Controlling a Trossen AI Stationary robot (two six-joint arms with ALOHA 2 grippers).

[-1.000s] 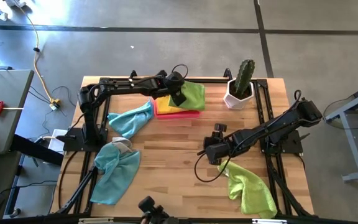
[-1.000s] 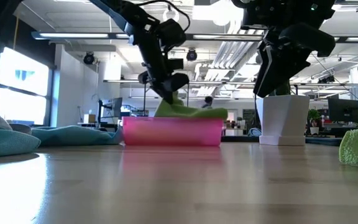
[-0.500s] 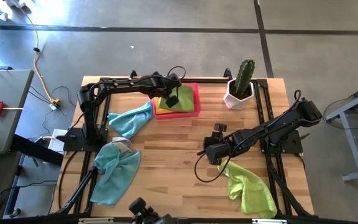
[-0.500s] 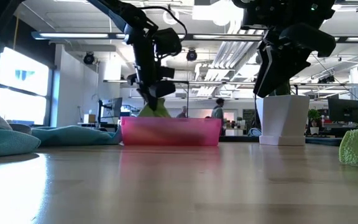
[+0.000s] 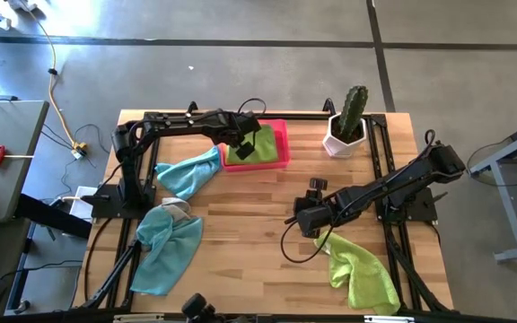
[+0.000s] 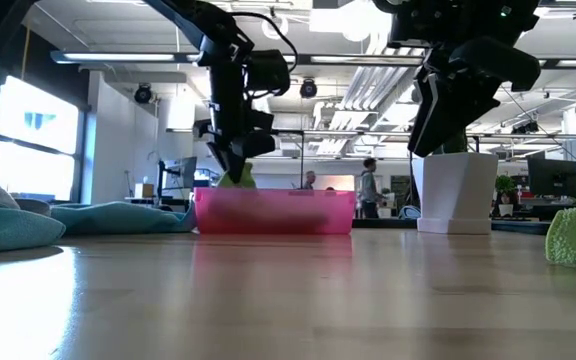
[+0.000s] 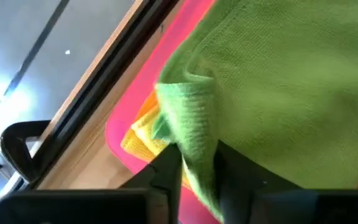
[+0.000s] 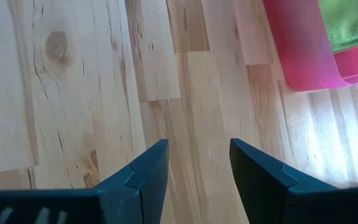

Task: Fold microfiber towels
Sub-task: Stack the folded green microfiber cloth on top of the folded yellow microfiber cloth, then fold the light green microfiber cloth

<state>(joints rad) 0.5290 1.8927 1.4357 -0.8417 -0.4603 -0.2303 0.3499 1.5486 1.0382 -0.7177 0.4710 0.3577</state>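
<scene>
The wooden surface (image 5: 240,224) carries two dark arms, at least six towels, one pink tray (image 5: 281,135) and one potted cactus (image 5: 348,121). Two teal-blue towels are counted on the left side: a crumpled one at the near left corner (image 5: 162,247), with a grey towel by it, and a smaller one (image 5: 187,172) beside the tray. Two lime-green towels are counted: one lying rumpled at the near right (image 5: 359,274), one folded green towel (image 5: 260,144) inside the tray. One yellow towel (image 7: 143,127) is made out only in the left wrist view, as an edge peeping from under the folded green one against the tray's wall; from above it is covered. The left end effector (image 5: 240,142) is seen over the tray's left part, and in its wrist view a corner of the folded green towel stands between its two fingers (image 7: 166,171), which are slightly parted around the cloth; whether the cloth is gripped or merely enclosed cannot be told. The right end effector (image 5: 305,220) is held above bare wood near the middle of the surface, its fingers spread with nothing between them, as its wrist view shows (image 8: 194,174). Only the low view shows the room beyond, where people are seen standing far off behind the tray (image 6: 273,210), and the white pot (image 6: 453,190) is seen upright to the tray's right.
</scene>
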